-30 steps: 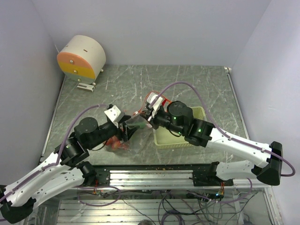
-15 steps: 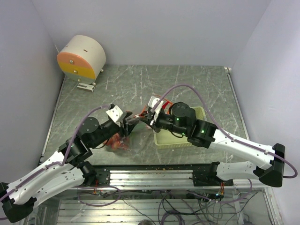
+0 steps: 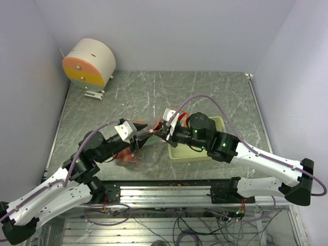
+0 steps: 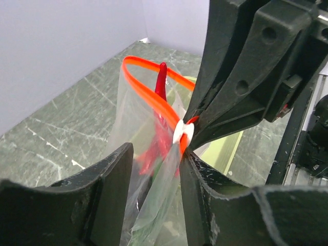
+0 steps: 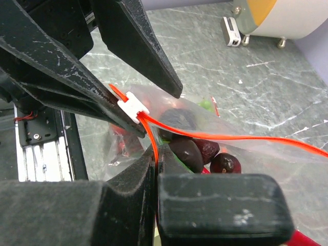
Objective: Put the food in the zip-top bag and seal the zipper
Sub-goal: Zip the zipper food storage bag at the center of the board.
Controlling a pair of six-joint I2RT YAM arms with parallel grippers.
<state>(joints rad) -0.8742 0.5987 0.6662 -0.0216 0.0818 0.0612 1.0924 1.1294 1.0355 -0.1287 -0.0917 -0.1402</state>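
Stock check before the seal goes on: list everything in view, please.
zip-top bag: one, clear, between the two grippers
zipper: one, orange-red, along the bag's mouth, still gaping in a loop
slider: one, white, on the zipper where the grippers meet
food: several pieces, dark purple, red and green, inside the bag; exact count hidden
basket: one, pale green, on the table right of the bag
round device: one, cream with an orange and yellow face, far left corner
table: one, grey-green marbled
left gripper: one, black, jaws apart on either side of the bag
right gripper: one, black, shut on the zipper
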